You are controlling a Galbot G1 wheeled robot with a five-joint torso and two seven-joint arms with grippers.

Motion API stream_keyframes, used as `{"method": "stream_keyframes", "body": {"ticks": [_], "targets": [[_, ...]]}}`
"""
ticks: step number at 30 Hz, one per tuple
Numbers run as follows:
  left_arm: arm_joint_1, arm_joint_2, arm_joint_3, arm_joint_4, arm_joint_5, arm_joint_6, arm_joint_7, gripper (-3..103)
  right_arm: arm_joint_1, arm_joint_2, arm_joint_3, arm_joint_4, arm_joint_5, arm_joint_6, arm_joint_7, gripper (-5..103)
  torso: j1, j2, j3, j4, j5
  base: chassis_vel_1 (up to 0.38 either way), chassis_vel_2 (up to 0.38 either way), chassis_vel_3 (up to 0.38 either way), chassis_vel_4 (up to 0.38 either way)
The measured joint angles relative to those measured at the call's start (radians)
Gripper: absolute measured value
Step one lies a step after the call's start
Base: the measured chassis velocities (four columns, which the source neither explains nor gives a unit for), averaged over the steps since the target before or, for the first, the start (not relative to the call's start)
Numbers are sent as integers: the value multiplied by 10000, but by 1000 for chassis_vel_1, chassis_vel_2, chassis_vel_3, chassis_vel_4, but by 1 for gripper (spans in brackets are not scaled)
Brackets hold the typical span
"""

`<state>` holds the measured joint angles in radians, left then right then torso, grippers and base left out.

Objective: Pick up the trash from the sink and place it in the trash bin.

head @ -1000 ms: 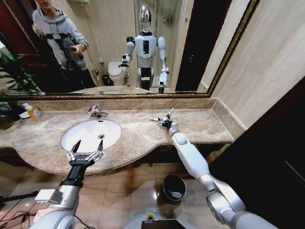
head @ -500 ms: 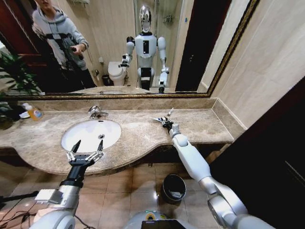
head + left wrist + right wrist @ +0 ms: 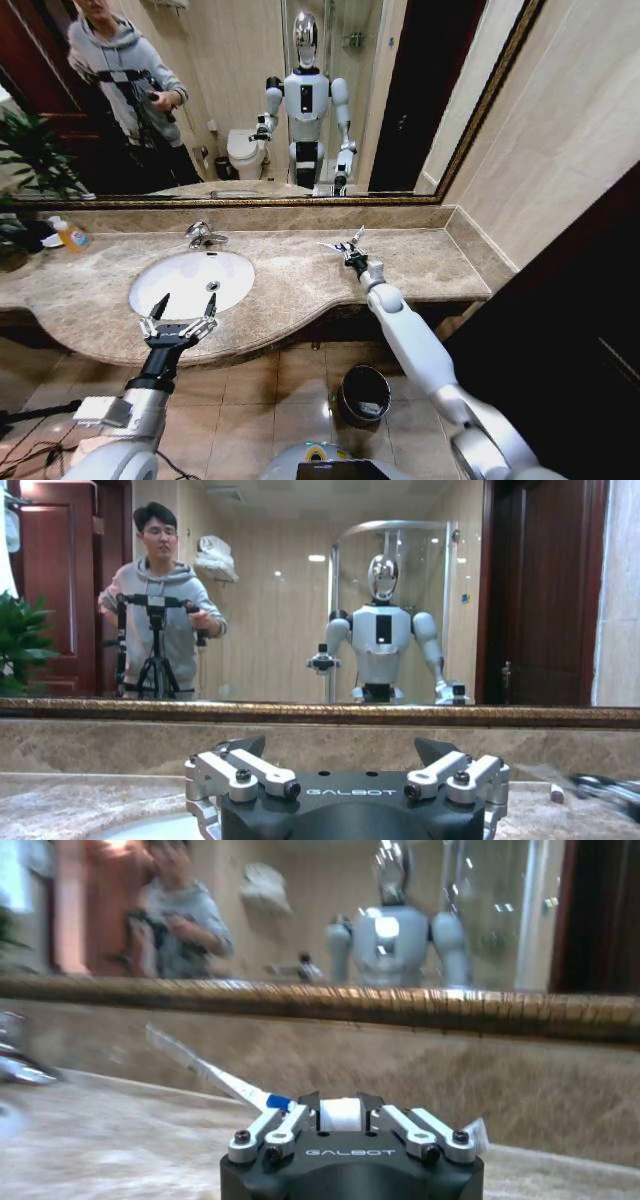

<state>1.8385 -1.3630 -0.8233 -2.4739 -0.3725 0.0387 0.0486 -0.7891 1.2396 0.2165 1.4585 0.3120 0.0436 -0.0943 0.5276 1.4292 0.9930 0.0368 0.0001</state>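
Over the marble tabletop [image 3: 290,275], right of the sink [image 3: 190,281], the right end effector [image 3: 349,251] grips what looks like a white tube of trash [image 3: 341,1114]. The left end effector [image 3: 180,316] hovers spread wide at the sink's front edge. The trash bin [image 3: 363,394] stands on the floor below.

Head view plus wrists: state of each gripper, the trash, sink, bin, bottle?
left gripper: open, empty, above the counter's front edge by the sink.
right gripper: shut on trash, above the counter right of the sink.
trash: white piece with a blue mark, clamped between the fingers.
sink: dry, faucet off.
trash bin: upright on the floor.
orange bottle: upright.
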Motion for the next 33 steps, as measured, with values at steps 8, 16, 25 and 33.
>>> {"method": "stream_keyframes", "body": {"ticks": [8, 16, 25, 33], "targets": [[1, 1, 0, 0, 0, 0, 1, 100, -3127, -815, 1484, 2710, 529, 264, -655, 22, -3, 1, -2, -1, 0, 0, 0, 0, 0], [0, 0, 0, 0, 0, 0, 2, 100, -5535, -589, 2185, 3031, 508, 1163, -993, 22, -3, 1, -1, -1, 3, 0, 0, 0, 0], [0, 0, 0, 0, 0, 0, 2, 100, -6532, -269, 2662, 2060, 325, 2234, -1093, 22, 0, 1, 0, 0, 1, 0, 0, 0, 0], [0, 1, 0, 0, 1, 0, 2, 100, -7249, 191, 2476, 89, 366, 3362, -1137, 22, -1, 1, 0, -1, -2, 0, 0, 0, 0]]}}
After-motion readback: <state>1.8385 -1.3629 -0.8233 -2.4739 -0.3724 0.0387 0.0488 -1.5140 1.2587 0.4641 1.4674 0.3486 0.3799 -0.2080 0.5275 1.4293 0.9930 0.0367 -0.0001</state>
